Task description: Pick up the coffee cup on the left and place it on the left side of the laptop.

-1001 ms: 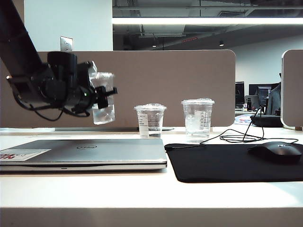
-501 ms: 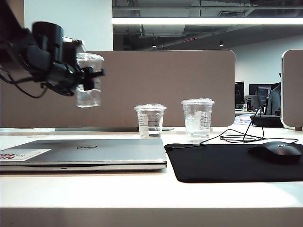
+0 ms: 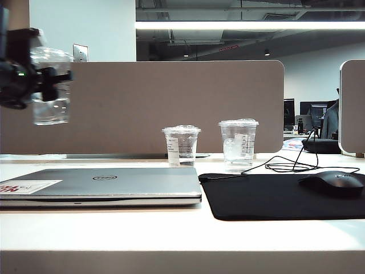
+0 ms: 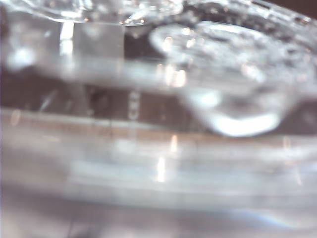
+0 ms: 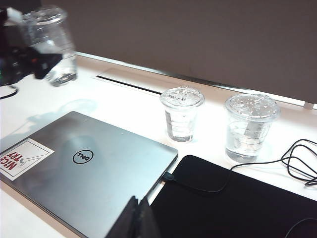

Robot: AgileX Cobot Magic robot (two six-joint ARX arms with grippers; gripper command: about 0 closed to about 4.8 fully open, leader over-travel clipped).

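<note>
The left gripper [image 3: 48, 83] clamped the coffee cup [image 3: 51, 85] in mid-air at about ten o'clock from the laptop [image 3: 102, 184], well above the table [image 3: 171, 234]. The right gripper [image 5: 133, 220] hung in front of the table, fingers together, holding nothing.

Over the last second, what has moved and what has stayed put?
The left gripper, shut on the coffee cup, carried it left and slightly up, from above the laptop toward its left end. The right gripper stays shut. Laptop, both other cups, mouse unmoved.
</note>
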